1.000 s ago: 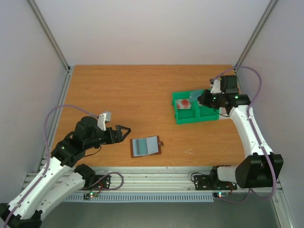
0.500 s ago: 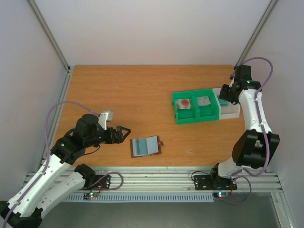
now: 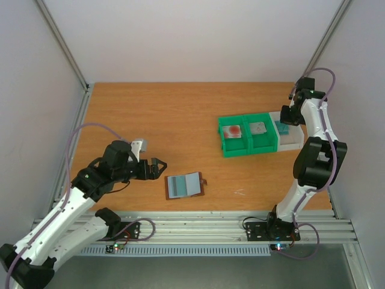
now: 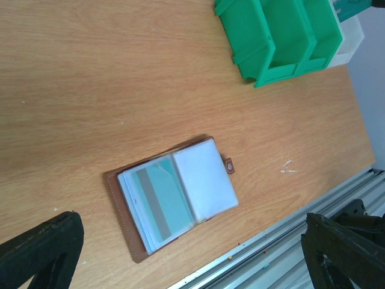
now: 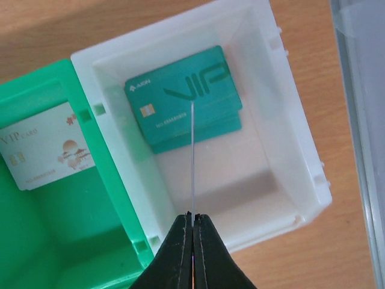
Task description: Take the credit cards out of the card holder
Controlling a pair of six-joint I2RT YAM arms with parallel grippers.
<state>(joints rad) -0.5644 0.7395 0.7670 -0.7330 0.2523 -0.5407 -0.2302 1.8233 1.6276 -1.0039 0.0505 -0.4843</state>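
Right tool pinches an edge-on card over the far-right white bin; it should release centred above the teal cards; left tool, fingers apart, sits left of the open card holder, near-centre tabletop.

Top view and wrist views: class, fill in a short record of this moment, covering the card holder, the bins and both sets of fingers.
card holder: open, flat on the table, a teal card showing in one pocket
white bin: stacked teal VIP cards inside
green bin: next to the white bin, one pale card inside
left gripper: fingers open, beside the card holder, touching nothing
right gripper: fingers shut on a thin card, seen edge-on above the white bin
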